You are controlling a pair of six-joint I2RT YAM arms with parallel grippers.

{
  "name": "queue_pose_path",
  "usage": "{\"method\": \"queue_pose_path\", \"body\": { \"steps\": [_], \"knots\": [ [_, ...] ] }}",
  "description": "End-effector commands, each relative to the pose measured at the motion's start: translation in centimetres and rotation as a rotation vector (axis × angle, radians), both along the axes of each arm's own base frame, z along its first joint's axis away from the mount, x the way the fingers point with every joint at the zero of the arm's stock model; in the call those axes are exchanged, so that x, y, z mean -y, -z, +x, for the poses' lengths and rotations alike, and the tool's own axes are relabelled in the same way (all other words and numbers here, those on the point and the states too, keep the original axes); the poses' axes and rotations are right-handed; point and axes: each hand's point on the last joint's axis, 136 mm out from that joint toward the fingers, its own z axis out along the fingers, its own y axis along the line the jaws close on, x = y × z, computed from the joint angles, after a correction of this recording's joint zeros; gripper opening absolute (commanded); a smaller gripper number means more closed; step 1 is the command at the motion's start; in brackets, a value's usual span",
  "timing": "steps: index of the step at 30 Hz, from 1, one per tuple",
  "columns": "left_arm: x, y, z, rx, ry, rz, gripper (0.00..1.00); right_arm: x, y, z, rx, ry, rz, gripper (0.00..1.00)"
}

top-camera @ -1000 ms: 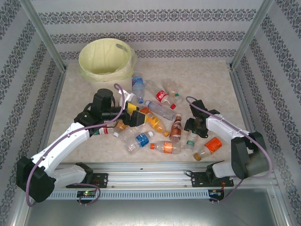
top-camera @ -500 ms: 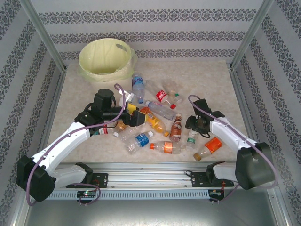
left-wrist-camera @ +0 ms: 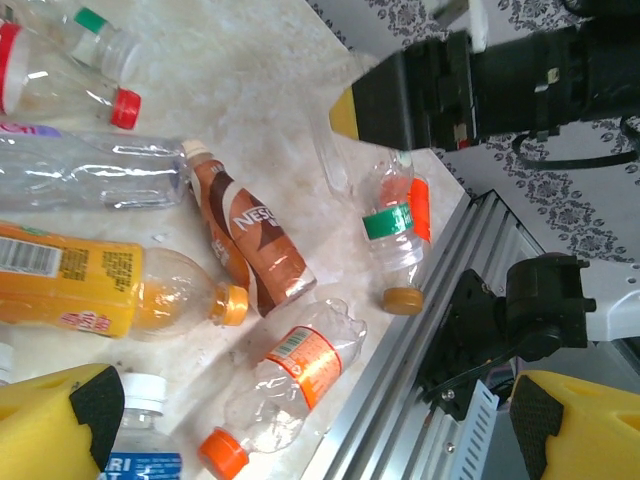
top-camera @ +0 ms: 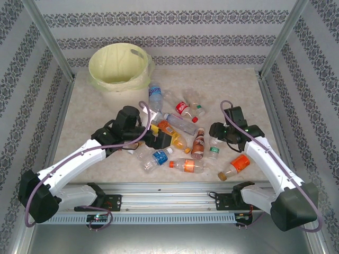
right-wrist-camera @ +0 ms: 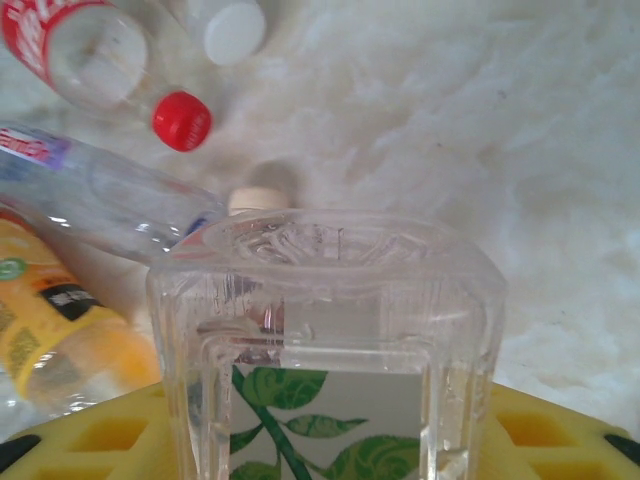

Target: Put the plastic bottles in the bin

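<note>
Several plastic bottles lie scattered mid-table, among them a brown-labelled one [top-camera: 198, 143], an orange juice one [top-camera: 175, 137] and a blue-labelled one [top-camera: 159, 156]. The cream bin [top-camera: 119, 66] stands at the back left. My right gripper [top-camera: 216, 136] is shut on a clear square bottle with a green leaf label [right-wrist-camera: 330, 400], which sits between its yellow fingers [right-wrist-camera: 70, 440]. That bottle also shows at the pile's right side [top-camera: 213, 152]. My left gripper [top-camera: 161, 136] hangs open over the pile. In the left wrist view it [left-wrist-camera: 312, 415] is above an orange-capped, orange-labelled bottle [left-wrist-camera: 290, 380].
An orange-labelled bottle [top-camera: 239, 163] lies near the front right. A red-labelled bottle [top-camera: 184, 108] and a blue-labelled one [top-camera: 155, 95] lie between the pile and the bin. The metal front rail [top-camera: 169, 188] runs close to the nearest bottles.
The right gripper has narrowed onto the green-labelled bottle and its arm has swung back and to the right. The left gripper has moved right, over the pile.
</note>
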Motion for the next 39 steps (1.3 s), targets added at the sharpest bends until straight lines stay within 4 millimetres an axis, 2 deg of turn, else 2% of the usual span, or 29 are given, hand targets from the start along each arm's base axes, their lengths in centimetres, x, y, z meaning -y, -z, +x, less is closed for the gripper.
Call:
{"method": "queue_pose_path", "body": {
  "steps": [1, 13, 21, 29, 39],
  "knots": [
    [1.5, -0.1, -0.2, -0.028, -0.04, -0.043, 1.0, -0.6, -2.6, 0.4, 0.055, -0.029, 0.046, 0.53],
    [7.6, 1.2, -0.2, -0.043, -0.032, -0.136, 0.98, -2.6, -8.3, 0.7, 0.188, -0.062, 0.195, 0.52],
    [12.0, 1.4, 0.4, -0.071, 0.018, -0.2, 0.92, -3.6, -10.5, 0.1, 0.232, -0.072, 0.272, 0.52],
    [15.0, 1.2, -0.9, -0.078, 0.107, -0.211, 0.86, -3.8, -10.9, -0.2, 0.238, -0.072, 0.274, 0.52],
    [16.8, 1.6, -1.5, -0.107, 0.149, -0.224, 0.8, -4.0, -11.1, -0.4, 0.241, -0.073, 0.283, 0.52]
  ]
}}
